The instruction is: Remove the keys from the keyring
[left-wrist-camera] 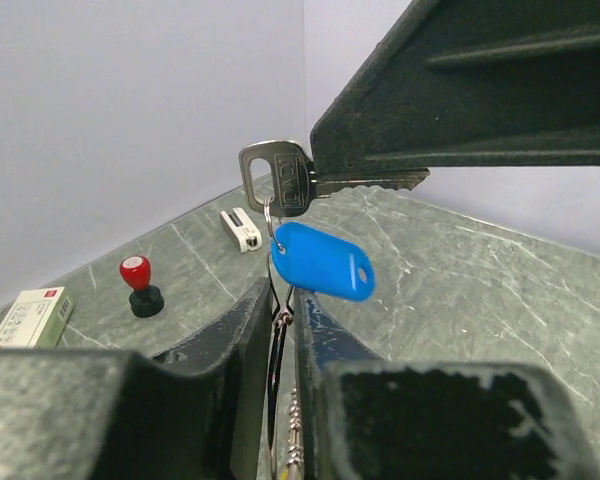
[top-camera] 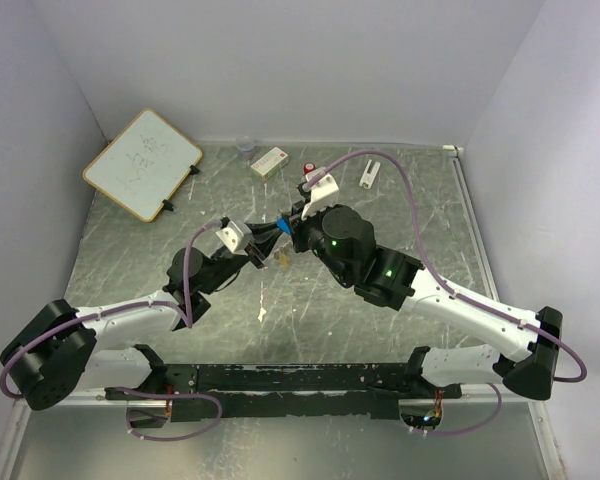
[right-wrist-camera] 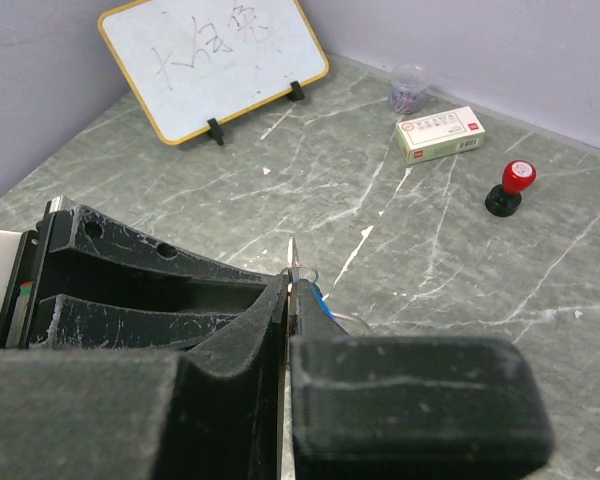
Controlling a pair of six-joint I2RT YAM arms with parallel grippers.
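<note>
- Left wrist view: the silver key (left-wrist-camera: 277,178) has its head just above the blue tag (left-wrist-camera: 325,262). Both hang on the keyring (left-wrist-camera: 270,222), lifted off the table (left-wrist-camera: 480,300).
- The right gripper (right-wrist-camera: 288,292) is clamped tight on the silver key's blade.
- The left gripper (left-wrist-camera: 284,305) is pinched together just below the blue tag, apparently on the ring's lower wire. A bead chain dangles beneath.
- To do this step well, I judge the silver key should be walked round the coil toward the wire's split end, with the left grip firm. Pulling straight away from the blue tag would only tauten the ring.
- Possible snag: the blue tag may crowd the split and jam there.
- Room: the red-capped stamp (left-wrist-camera: 138,285) and the box (left-wrist-camera: 28,318) lie well behind the blue tag, and the whiteboard (right-wrist-camera: 215,60) is farther off. Nothing stands close to the blue tag, so small twists have space.
</note>
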